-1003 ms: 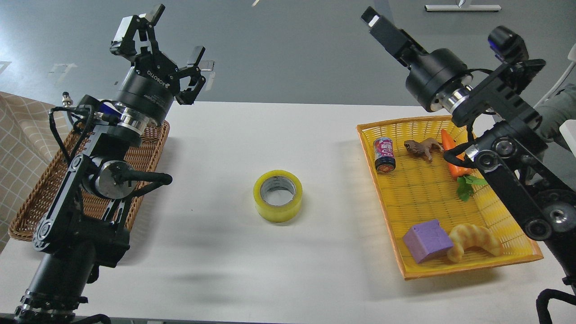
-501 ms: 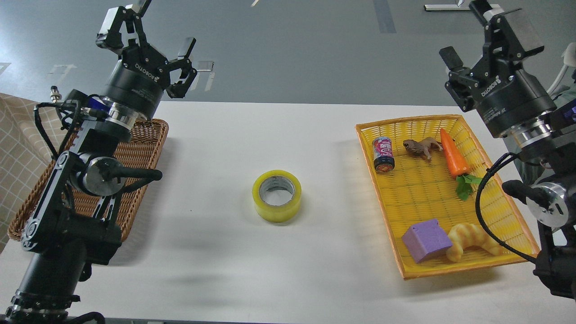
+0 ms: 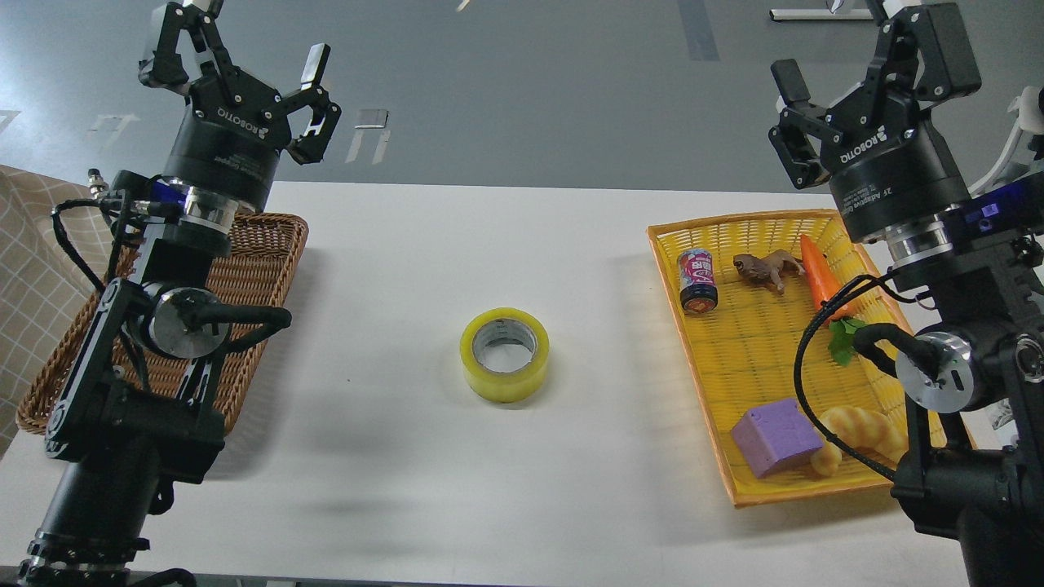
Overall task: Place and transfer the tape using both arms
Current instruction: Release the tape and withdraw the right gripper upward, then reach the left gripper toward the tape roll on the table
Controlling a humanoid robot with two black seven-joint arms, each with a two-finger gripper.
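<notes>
Both claws gape, raised; tape (image 3: 504, 355) lies between them

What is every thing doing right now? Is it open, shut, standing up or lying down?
Tape: lying flat on the table, hole up, untouched.
Left gripper: open, raised, empty.
Right gripper: open, raised, empty.
Can: lying on its side in the yellow tray.
Carrot: lying in the tray.
Purple cube: sitting in the tray, touching the croissant.
Brown basket: partly hidden behind the left arm.
</notes>
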